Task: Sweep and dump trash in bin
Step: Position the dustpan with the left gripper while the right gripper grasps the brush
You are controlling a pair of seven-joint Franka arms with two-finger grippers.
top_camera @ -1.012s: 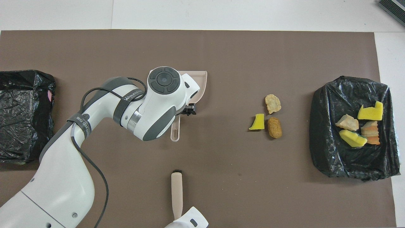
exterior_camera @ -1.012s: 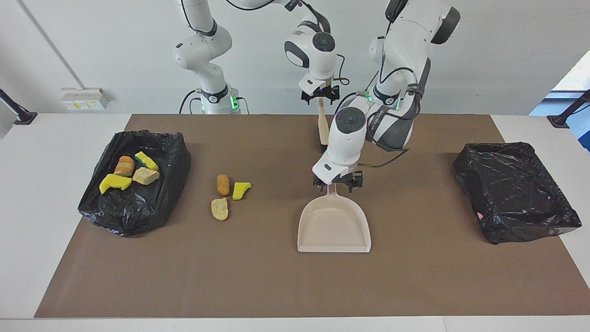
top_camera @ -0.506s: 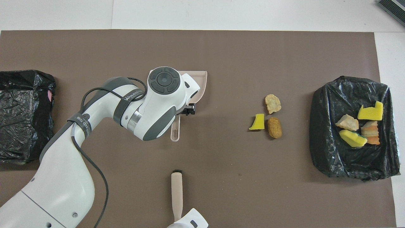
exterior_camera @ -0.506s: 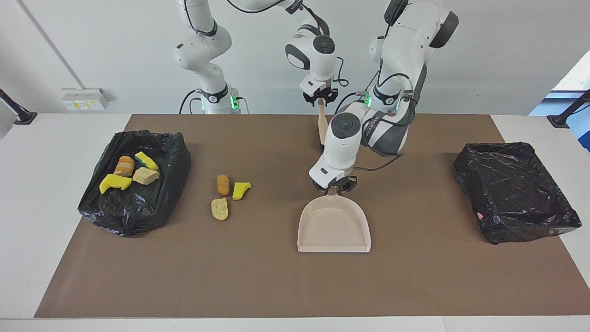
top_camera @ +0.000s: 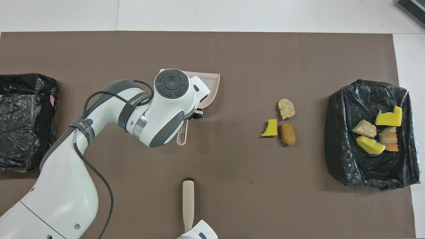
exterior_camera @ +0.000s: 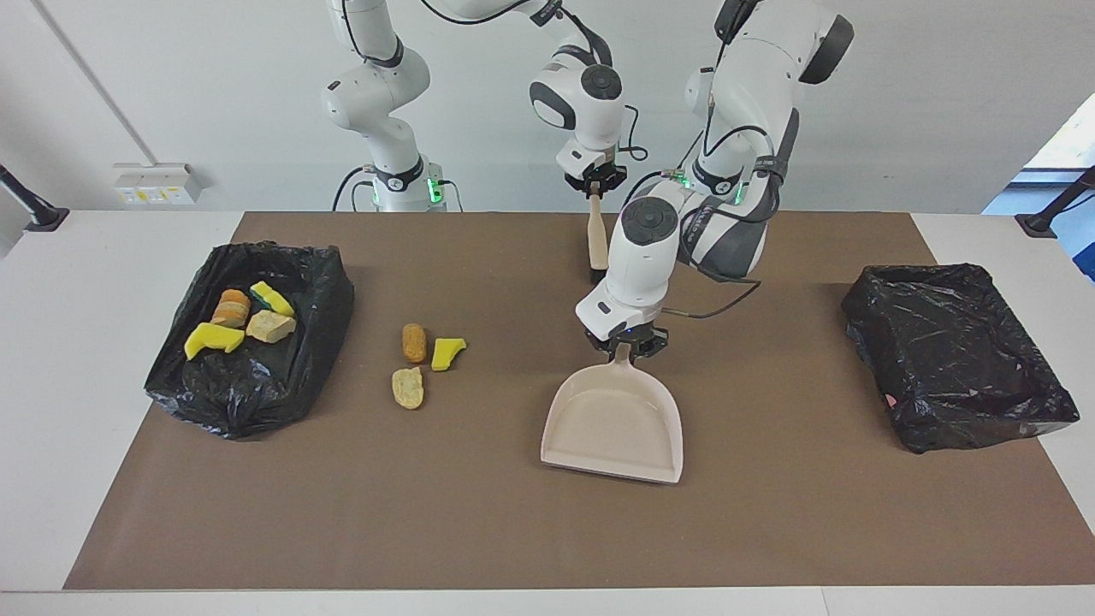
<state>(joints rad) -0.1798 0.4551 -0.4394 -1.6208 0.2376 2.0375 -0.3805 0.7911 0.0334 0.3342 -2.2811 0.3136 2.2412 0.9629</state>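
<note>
Three loose trash scraps lie on the brown mat: a brown piece [exterior_camera: 414, 342], a yellow sponge chunk [exterior_camera: 446, 352] and a tan piece [exterior_camera: 408, 387]; they also show in the overhead view [top_camera: 286, 109]. Several more scraps [exterior_camera: 231, 321] lie in the black-lined bin [exterior_camera: 329, 287] at the right arm's end. My left gripper [exterior_camera: 624, 344] is shut on the handle of the beige dustpan [exterior_camera: 612, 423], mid-table, beside the loose scraps toward the left arm's end. My right gripper [exterior_camera: 592, 184] is shut on the handle tip of the beige brush [exterior_camera: 596, 244], nearer to the robots than the dustpan.
A second black-lined bin [exterior_camera: 949, 359] stands at the left arm's end, with no scraps showing in it. The brown mat [exterior_camera: 513, 530] covers most of the white table. The left arm's elbow is raised high, on the second bin's side of brush and dustpan.
Both grippers have gone from open to shut, the left on the dustpan's handle and the right on the brush's. The dustpan has shifted and turned slightly; the brush has shifted a little.
</note>
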